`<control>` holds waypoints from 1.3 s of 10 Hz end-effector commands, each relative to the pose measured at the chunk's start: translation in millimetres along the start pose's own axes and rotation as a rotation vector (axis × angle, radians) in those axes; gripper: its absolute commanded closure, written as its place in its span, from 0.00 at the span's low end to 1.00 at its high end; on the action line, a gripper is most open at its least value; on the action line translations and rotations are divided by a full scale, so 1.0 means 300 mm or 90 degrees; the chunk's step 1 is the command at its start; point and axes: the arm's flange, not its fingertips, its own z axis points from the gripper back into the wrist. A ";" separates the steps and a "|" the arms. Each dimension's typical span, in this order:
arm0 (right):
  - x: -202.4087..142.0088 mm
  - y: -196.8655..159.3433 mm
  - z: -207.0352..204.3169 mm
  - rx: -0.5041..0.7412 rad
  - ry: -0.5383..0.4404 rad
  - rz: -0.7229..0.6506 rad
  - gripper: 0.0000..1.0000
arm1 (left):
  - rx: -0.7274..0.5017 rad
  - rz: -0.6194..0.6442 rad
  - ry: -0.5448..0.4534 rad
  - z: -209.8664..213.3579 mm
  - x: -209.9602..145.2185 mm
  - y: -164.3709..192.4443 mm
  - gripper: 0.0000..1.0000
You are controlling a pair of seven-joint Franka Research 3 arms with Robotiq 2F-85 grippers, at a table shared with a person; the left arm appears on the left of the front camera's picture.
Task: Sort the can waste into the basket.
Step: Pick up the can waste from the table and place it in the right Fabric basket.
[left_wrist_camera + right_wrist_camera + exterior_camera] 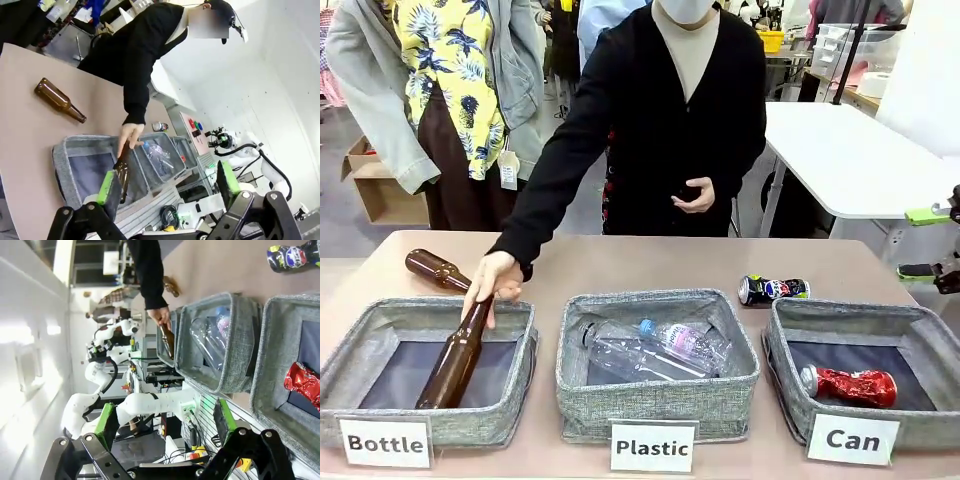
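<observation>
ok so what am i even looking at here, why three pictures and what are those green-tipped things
It is one moment seen by three cameras. The first looks across a table at a person. The other two sit on the wrists of two white robot arms, so each looks along its own pincer: the left pincer and the right pincer, both open and holding nothing. The green bits are their finger pads.

Three grey bins stand on the table. The person's hand is lowering a brown bottle into the Bottle bin; another brown bottle lies behind it. Clear plastic bottles lie in the Plastic bin. A crushed red can lies in the Can bin; a Pepsi can waits behind it.
</observation>
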 end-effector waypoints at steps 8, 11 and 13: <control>-0.009 0.001 0.006 -0.004 0.007 0.009 0.00 | -0.006 -0.068 0.357 -0.761 0.066 -0.093 0.00; -0.009 0.001 0.006 -0.004 0.007 0.009 0.00 | -0.040 -0.025 0.483 -1.068 0.025 0.026 0.00; -0.009 0.001 0.006 -0.004 0.007 0.009 0.00 | -0.016 -0.011 0.504 -1.177 -0.004 0.089 0.00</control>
